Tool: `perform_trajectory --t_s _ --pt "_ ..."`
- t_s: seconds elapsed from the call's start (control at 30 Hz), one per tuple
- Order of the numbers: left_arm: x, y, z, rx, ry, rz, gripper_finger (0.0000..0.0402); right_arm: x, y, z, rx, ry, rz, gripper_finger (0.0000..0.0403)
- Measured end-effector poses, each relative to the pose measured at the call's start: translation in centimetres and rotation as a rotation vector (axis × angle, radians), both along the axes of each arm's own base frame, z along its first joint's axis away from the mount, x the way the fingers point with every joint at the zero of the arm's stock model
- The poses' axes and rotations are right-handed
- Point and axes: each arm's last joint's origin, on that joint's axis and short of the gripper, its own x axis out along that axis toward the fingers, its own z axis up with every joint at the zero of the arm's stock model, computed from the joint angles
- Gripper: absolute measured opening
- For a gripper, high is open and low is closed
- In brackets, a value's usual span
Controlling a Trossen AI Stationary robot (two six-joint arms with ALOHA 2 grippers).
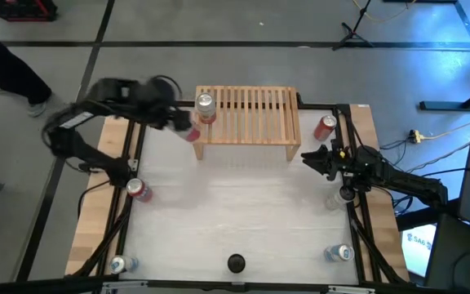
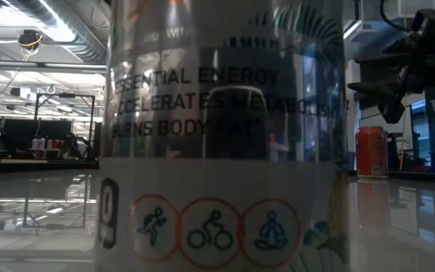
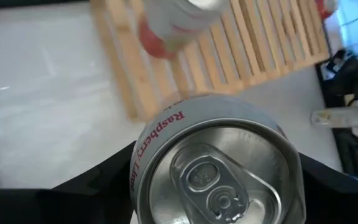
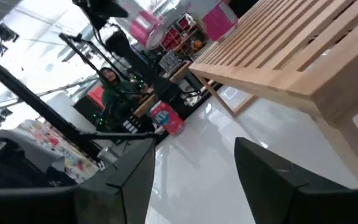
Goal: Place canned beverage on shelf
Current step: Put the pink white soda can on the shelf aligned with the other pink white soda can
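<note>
Close can (image 2: 225,136) reads "ESSENTIAL ENERGY" ("BURNS BODY" below); gripped can (image 3: 216,168) reads "Raspberry".

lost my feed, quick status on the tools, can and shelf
Left tool shut on a can, beside the shelf's left end. Right tool open, empty, right of shelf. One can already on the slats.

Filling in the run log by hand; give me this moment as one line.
left gripper: shut on can, by shelf left end | one can on shelf | right gripper: open, empty, right of shelf
</note>
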Motion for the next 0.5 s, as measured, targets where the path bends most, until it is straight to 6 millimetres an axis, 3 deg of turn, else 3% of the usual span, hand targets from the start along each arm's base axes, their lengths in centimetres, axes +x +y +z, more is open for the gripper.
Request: perform_trajectory --t_s 0.23,0.5 --pt "5.2 1.0 -1.8 0.008 0.141 0.133 0.0279 0.0 0.0 0.0 -0.058 0.006 -0.002 0.0209" --pt "8.3 3.8 -4.7 -0.045 0.244 0.195 0.0281 0.0 0.1 0.0 -0.059 0.005 0.026 0.0209"
